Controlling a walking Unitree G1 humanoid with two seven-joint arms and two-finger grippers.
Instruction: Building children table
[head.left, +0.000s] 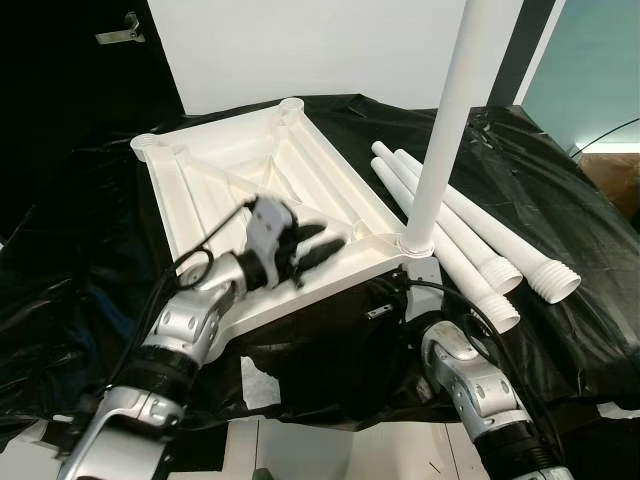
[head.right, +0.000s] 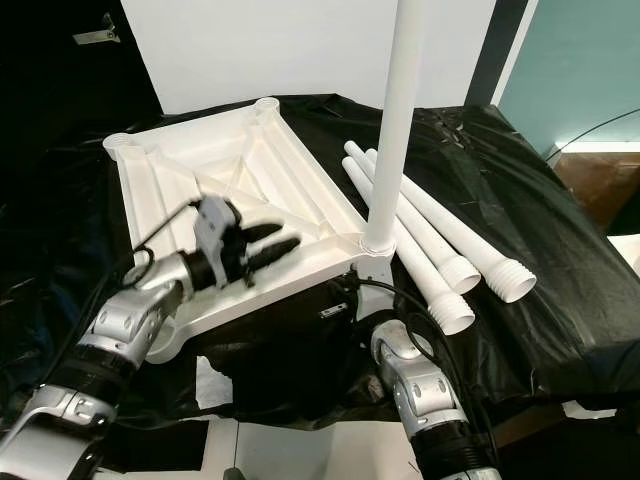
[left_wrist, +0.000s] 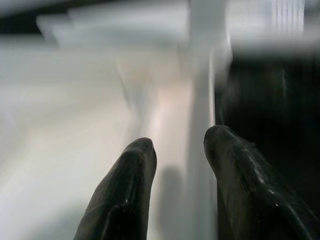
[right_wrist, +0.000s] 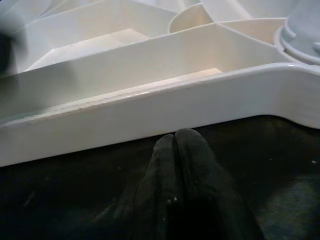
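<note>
A white children's tabletop (head.left: 250, 160) lies upside down on black sheeting, its ribs and corner sockets facing up. One white leg (head.left: 450, 120) stands upright in the near right corner socket (head.left: 416, 243). Three loose white legs (head.left: 470, 230) lie side by side to the right of it. My left gripper (head.left: 325, 243) hovers over the near part of the tabletop, open, with nothing between its fingers (left_wrist: 135, 165). My right gripper (right_wrist: 175, 137) is shut and empty, low on the black sheet just in front of the tabletop's near rim (right_wrist: 165, 110), close to the corner with the upright leg.
Crinkled black plastic sheeting (head.left: 560, 180) covers the work surface and hangs over its front edge. Behind it is a white wall (head.left: 320, 50), with a teal panel (head.left: 590, 70) at the right. A metal bracket (head.left: 122, 32) shows at upper left. Pale floor (head.left: 330, 450) lies below.
</note>
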